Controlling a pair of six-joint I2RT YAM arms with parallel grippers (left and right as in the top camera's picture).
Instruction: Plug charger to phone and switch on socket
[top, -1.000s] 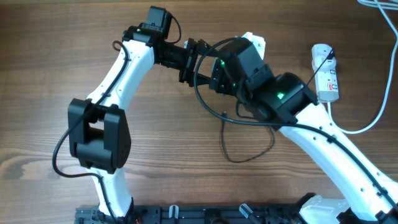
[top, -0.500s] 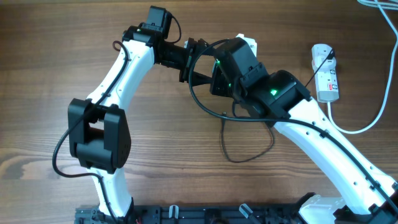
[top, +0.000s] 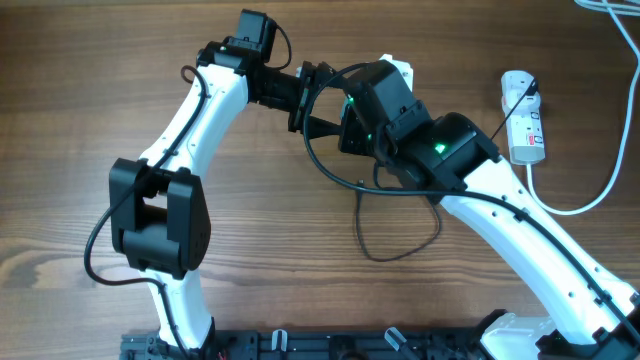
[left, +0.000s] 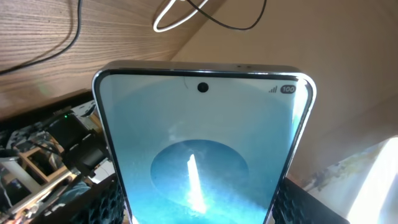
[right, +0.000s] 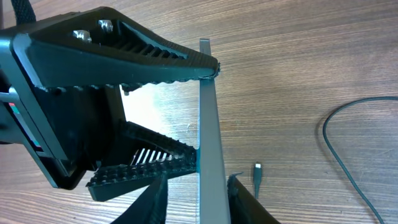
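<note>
The phone (left: 202, 149), its screen cyan, is clamped by its two long edges in my left gripper (left: 199, 208). In the right wrist view the phone (right: 209, 124) shows edge-on, held off the table between the left gripper's black ribbed fingers. My right gripper (right: 199, 182) is open and straddles that edge, with a gap on its left side. The charger's plug tip (right: 257, 172) lies loose on the table just right of it. The black cable loops across the table (top: 400, 235). The white socket (top: 526, 122) lies at the far right. From overhead both grippers meet (top: 330, 105) and hide the phone.
The socket's thick white cord (top: 600, 190) curves along the right edge of the table. The right arm's body crosses the centre right of the table (top: 520, 230). The left arm stretches over the left half (top: 190, 120).
One second ago the right wrist sat slightly further right; it has moved left, up to the left gripper and the phone. Nothing has moved in the last half second.
</note>
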